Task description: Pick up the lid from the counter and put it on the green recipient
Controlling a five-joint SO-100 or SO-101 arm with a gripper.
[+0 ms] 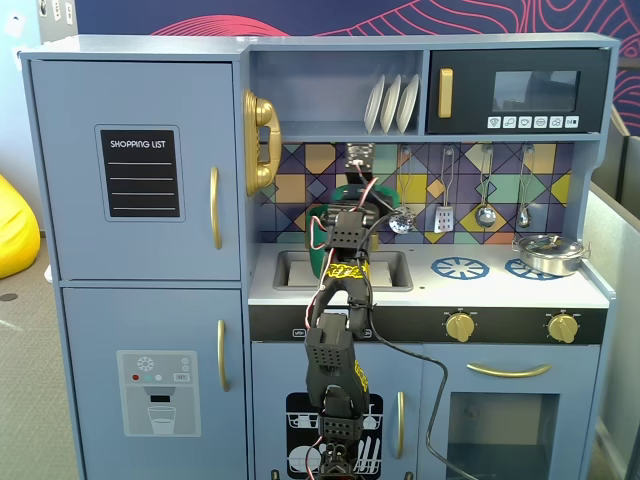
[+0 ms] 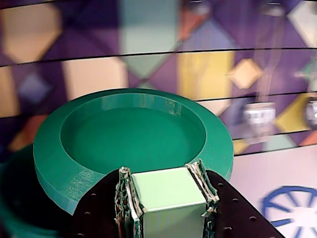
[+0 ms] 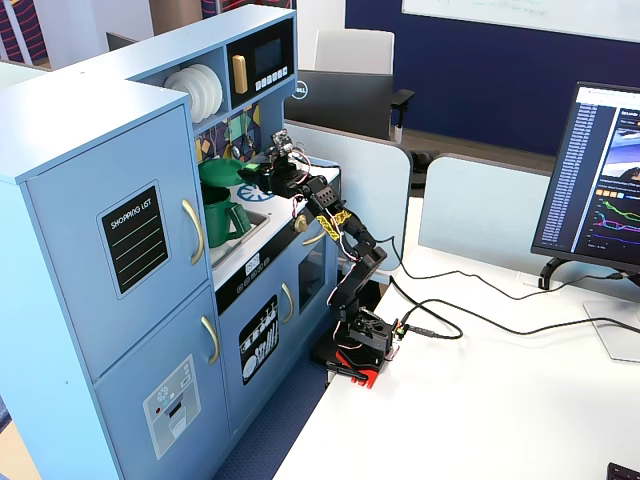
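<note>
- In the wrist view the gripper (image 2: pixel 166 191) is clamped on the pale green square tab (image 2: pixel 168 198) of the lid (image 2: pixel 133 144), one finger (image 2: pixel 124 198) pressed against each side of it.
- The lid is held aloft, its recessed face turned toward the wrist camera and its thick rim tilted slightly down to the left of that view.
- Under the lid's left edge in the wrist view, a dark green curve shows, probably the rim of the green recipient (image 2: pixel 15 198), though it is too blurred to be sure.
- In a fixed view the lid (image 3: pixel 225 170) hangs just above the green recipient (image 3: pixel 222 215), which stands upright in the sink (image 3: pixel 250 228) of the toy kitchen; whether the two touch cannot be told.
- In the other fixed view the arm (image 1: pixel 340 330) reaches up from the floor of the frame and hides most of the recipient (image 1: pixel 318 262).
- A silver pot (image 1: pixel 548 253) sits well apart on the right burner print.
</note>
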